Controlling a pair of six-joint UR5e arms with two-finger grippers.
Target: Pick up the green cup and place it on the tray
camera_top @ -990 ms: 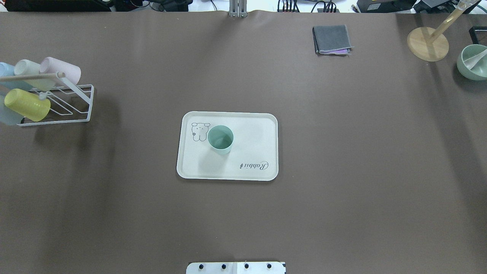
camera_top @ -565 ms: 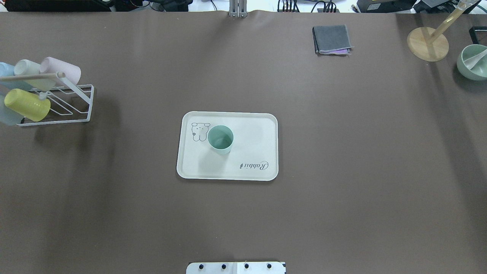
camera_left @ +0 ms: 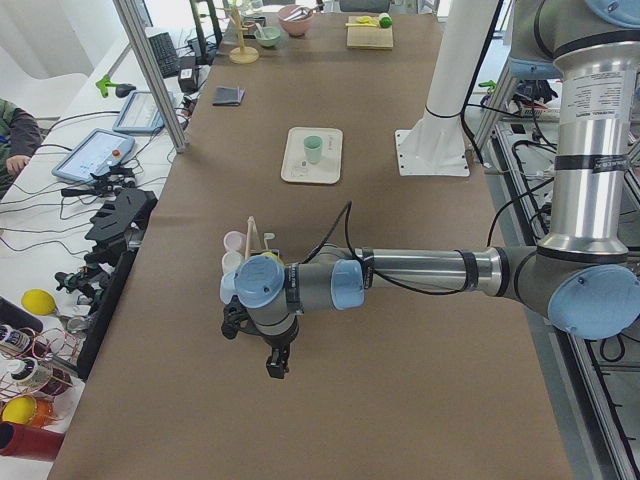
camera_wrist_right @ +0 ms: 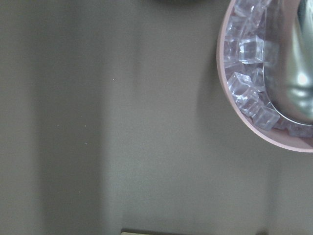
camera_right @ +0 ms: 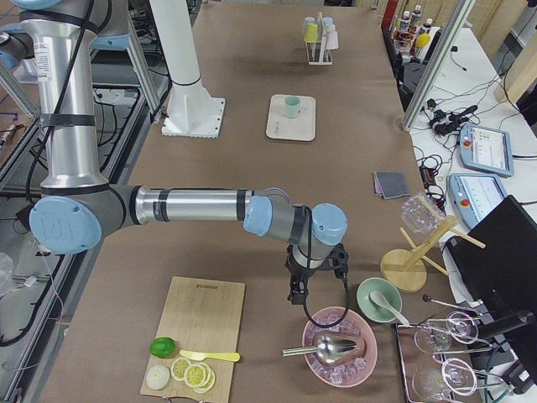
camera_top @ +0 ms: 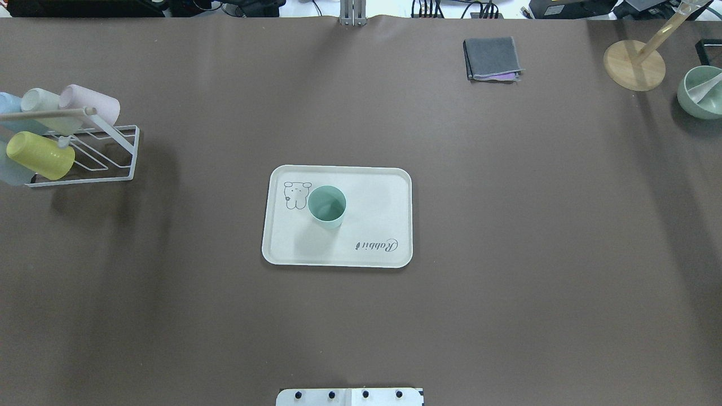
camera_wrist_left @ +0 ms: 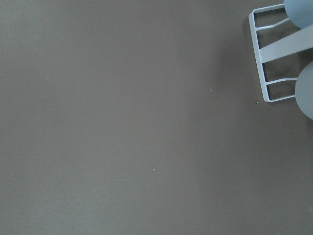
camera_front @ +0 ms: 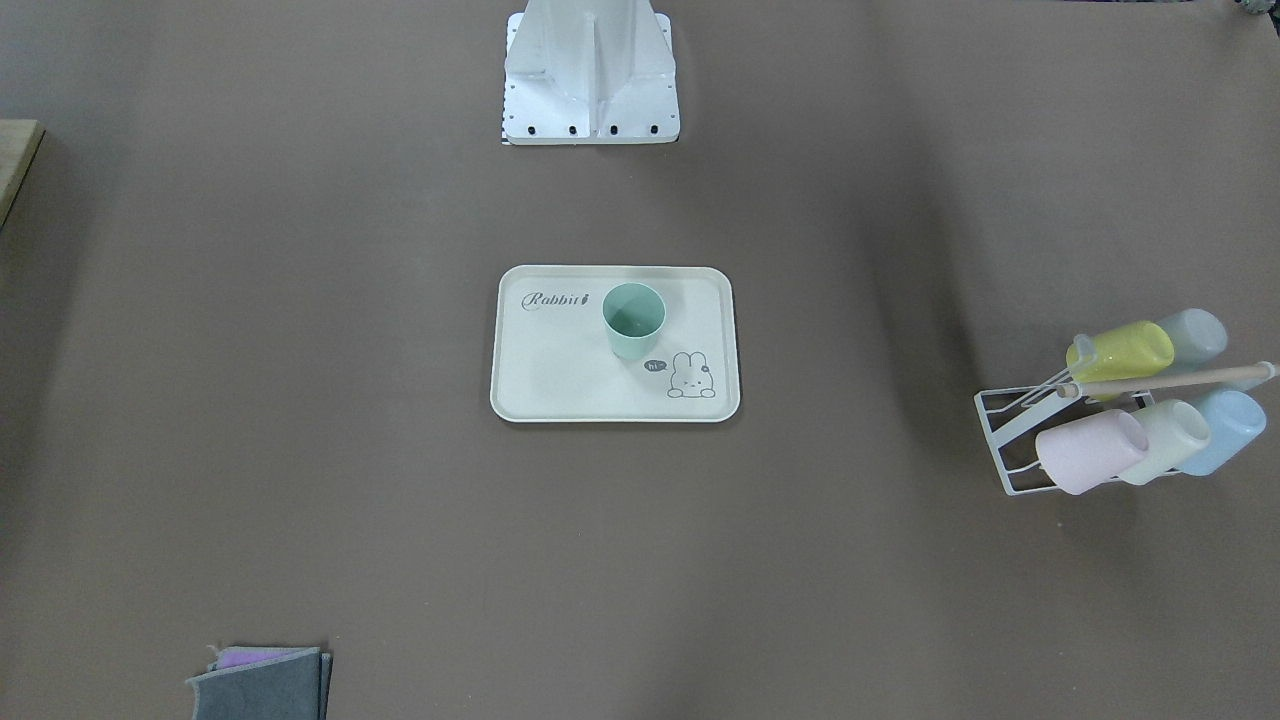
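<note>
The green cup [camera_top: 326, 206] stands upright on the cream tray [camera_top: 372, 217] at the table's middle, beside the bunny drawing; it also shows in the front-facing view [camera_front: 633, 318] on the tray [camera_front: 560, 365]. No gripper is near it. My left gripper [camera_left: 276, 366] shows only in the exterior left view, high over the table by the cup rack. My right gripper [camera_right: 296, 294] shows only in the exterior right view, over the table beside a pink bowl of ice. I cannot tell whether either is open or shut.
A white wire rack [camera_top: 107, 155] with several pastel cups stands at the far left. A folded grey cloth [camera_top: 492, 58], a wooden stand [camera_top: 634, 65] and a green bowl [camera_top: 702, 93] are at the back right. A pink ice bowl [camera_right: 340, 346] and cutting board [camera_right: 197, 332] lie at the right end.
</note>
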